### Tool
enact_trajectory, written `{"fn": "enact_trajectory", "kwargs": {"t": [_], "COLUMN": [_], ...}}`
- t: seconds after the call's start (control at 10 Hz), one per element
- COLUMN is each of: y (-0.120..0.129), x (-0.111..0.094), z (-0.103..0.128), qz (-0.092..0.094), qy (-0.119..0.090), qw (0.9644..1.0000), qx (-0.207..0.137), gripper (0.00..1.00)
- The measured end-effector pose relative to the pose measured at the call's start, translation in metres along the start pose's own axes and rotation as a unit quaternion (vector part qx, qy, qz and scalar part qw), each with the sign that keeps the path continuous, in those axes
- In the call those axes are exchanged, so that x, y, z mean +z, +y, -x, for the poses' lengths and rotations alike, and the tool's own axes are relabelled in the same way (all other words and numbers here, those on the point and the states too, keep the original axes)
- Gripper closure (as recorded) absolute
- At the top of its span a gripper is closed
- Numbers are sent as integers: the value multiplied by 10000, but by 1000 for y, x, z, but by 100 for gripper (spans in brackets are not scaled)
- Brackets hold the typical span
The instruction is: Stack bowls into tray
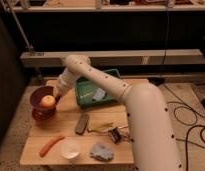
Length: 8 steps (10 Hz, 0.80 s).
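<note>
At the left of the surface [71, 127], the maroon bowl [42, 96] is held above the orange-red bowl [42, 115] with a yellowish fruit [47, 102] inside; my gripper [57, 97] is clenched on the maroon bowl's right rim. Farther right, well apart from the bowls, the green tray [82, 97] holds a pale object [99, 94]; an orange carrot [51, 145] and a clear cup [70, 148] lie at the near edge.

Behind the wooden table [76, 150] we saw dark shelving with a pale beam [146, 56]; right of it, black cables [188, 112] crossed speckled floor [193, 97].
</note>
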Motion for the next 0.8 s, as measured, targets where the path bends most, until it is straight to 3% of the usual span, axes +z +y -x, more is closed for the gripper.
{"fn": "enact_trajectory", "kwargs": {"t": [0.8], "y": [-11], "x": [37], "z": [1], "qz": [21], "qy": [-307], "qw": [9993], "qx": [-199], "gripper": [98]}}
